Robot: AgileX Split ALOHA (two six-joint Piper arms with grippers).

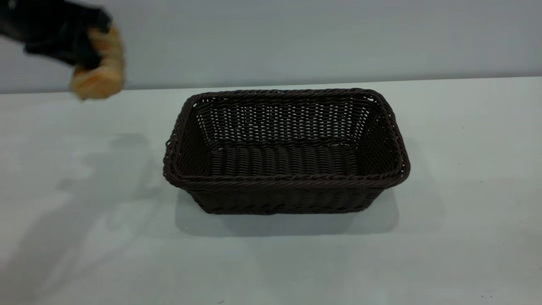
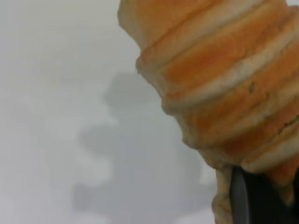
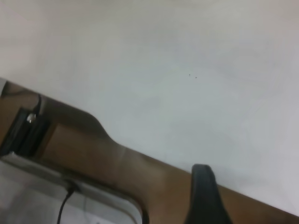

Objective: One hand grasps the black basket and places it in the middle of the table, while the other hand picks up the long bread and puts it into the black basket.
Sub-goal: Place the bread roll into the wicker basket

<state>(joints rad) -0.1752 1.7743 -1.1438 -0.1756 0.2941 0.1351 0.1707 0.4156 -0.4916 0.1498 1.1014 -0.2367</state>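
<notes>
The long bread (image 1: 99, 70) is being held aloft by the left gripper (image 1: 80, 48) at the far left of the exterior view, well above the table (image 1: 84, 237) and well apart from the black basket (image 1: 286, 181); the loaf is being carried tilted, its lower rounded end pointing down. In the left wrist view, the ridged golden loaf (image 2: 224, 88) is being clamped against a dark finger (image 2: 245, 200), with the arm's shadow being cast on the white surface below. The basket is being left standing upright at the middle of the table, with nothing inside it. The right gripper (image 3: 205, 196) is being shown only as one dark finger over the table's edge (image 3: 196, 93), so its opening cannot be told. A plain pale wall (image 1: 296, 38) is being seen behind.
</notes>
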